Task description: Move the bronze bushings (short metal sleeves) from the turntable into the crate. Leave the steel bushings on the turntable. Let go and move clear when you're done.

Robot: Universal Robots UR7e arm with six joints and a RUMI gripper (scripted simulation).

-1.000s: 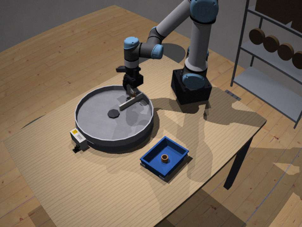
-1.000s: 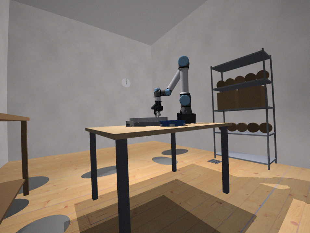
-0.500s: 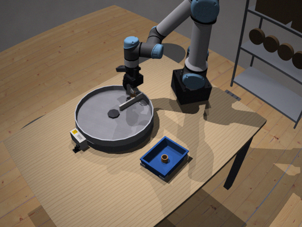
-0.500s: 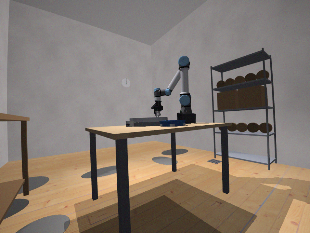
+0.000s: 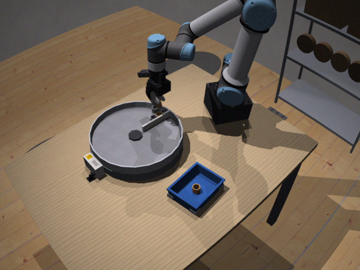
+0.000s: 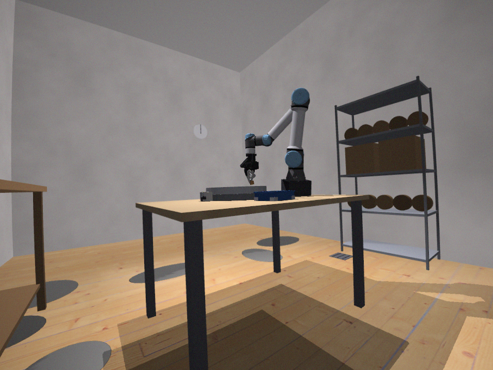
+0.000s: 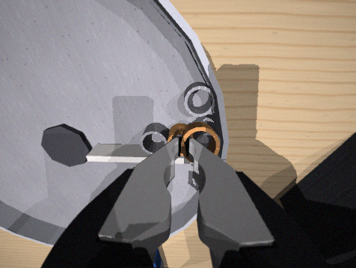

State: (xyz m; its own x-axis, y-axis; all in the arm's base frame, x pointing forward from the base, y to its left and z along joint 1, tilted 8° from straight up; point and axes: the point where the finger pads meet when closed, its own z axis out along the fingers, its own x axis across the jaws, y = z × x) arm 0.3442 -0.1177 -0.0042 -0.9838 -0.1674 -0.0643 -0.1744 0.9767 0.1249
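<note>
We count three bronze bushings [image 5: 196, 191] [image 7: 170, 135], three steel bushings [image 5: 154, 110] [image 7: 186, 100]; our downward-pointing tool [image 5: 157, 101] [image 6: 251, 180] [image 7: 183, 138], nearly closed, pinches one bronze bushing [image 5: 158, 105] [image 6: 251, 182] [image 7: 216, 143] above the turntable [image 5: 113, 130] [image 6: 234, 189] [image 7: 75, 75].

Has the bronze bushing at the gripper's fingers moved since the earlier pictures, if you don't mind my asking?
Yes, up: the bronze bushing now hangs above the turntable's wall in the exterior view.
</note>
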